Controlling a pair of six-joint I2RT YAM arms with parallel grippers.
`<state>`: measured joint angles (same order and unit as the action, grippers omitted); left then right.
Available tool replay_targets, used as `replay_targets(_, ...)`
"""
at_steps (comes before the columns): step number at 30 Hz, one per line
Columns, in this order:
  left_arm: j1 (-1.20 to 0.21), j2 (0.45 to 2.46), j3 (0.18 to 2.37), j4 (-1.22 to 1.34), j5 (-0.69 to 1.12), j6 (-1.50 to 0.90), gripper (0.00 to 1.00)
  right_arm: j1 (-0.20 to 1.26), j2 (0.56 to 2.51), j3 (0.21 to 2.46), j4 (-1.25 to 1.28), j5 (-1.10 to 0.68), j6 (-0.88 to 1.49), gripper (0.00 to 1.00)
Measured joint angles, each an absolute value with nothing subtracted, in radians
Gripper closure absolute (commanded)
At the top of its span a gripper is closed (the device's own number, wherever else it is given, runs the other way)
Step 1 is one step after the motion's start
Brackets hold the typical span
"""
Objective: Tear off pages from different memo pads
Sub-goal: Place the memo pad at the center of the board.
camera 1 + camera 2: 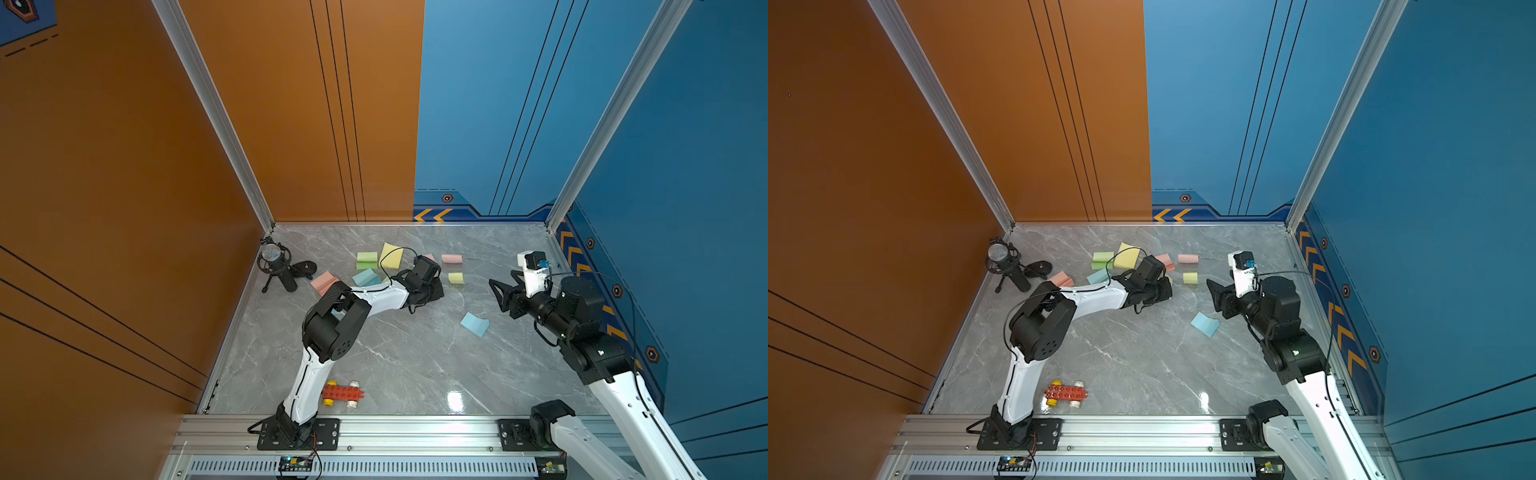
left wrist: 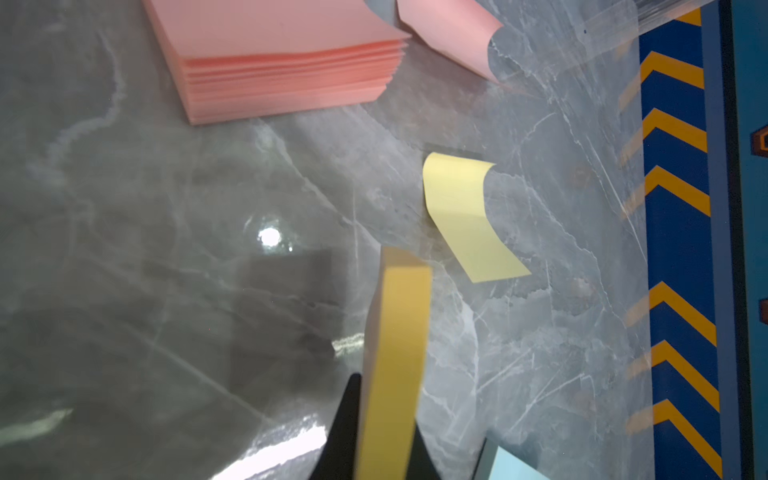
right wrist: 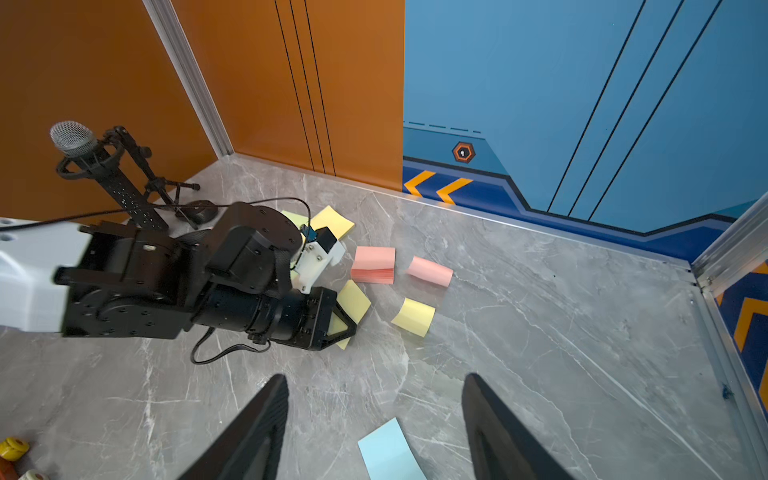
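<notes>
Right wrist view, near to far: blue page (image 3: 388, 453) loose at the bottom edge; right gripper (image 3: 374, 377), jaws wide apart, holding nothing; left gripper (image 3: 347, 328) at centre left, clamped on a small yellow memo pad (image 3: 353, 301); then yellow page (image 3: 413, 316), pink memo pad (image 3: 373, 264) and curled pink page (image 3: 430, 271) at mid-frame. Both top views: red toy car (image 1: 343, 393) at the lower edge of the table (image 1: 415, 365), with green memo pad (image 1: 367, 259), large yellow pad (image 1: 390, 255) and blue memo pad (image 1: 365, 277) clustered at its upper centre.
</notes>
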<state>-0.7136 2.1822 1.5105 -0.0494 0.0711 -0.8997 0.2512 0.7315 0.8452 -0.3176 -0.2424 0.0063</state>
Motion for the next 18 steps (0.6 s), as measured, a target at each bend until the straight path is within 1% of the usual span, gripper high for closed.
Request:
replay_targets(7,-0.662,2.268,1.606,-0.077,0.069,-0.947,1.00,0.271,0.640,0.815,-0.322,-0.239,0.058,0.30)
replay_targets(12,-0.634,2.293,1.652,-0.096,0.068,-0.952,1.00,0.277,0.589,0.804,-0.322,-0.239,0.072,0.29)
replay_targets(18,-0.613,2.346,1.768,-0.191,0.064,-0.920,1.00,0.282,0.562,0.773,-0.324,-0.231,0.085,0.25)
